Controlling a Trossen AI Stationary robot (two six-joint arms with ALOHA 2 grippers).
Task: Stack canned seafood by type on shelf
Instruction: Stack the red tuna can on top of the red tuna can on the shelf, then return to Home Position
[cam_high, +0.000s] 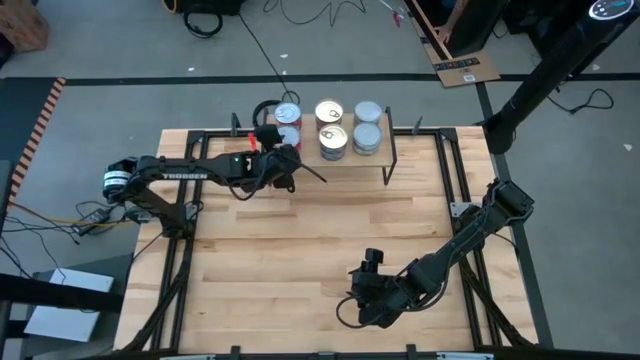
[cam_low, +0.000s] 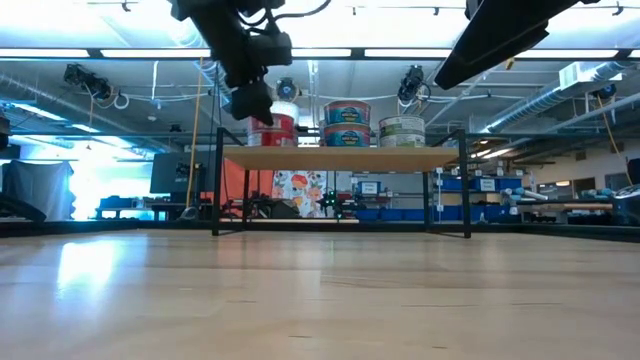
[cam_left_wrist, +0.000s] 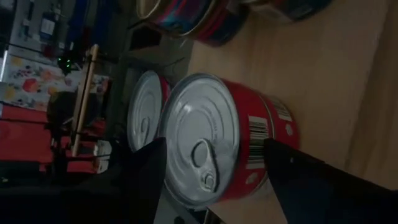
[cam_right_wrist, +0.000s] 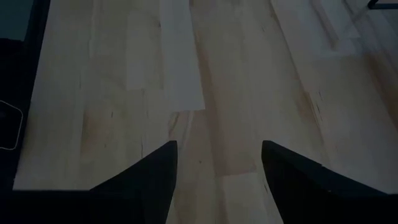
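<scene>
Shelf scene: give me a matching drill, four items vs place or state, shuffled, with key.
Items:
1. red can
2. gold-top cans
3. left gripper
4. right gripper

States:
A. middle of the shelf
B. open over bare tabletop
C. between the left fingers
D. open, straddling a can at the shelf's left end

Pairs: 1-C, 2-A, 3-D, 4-B
</scene>
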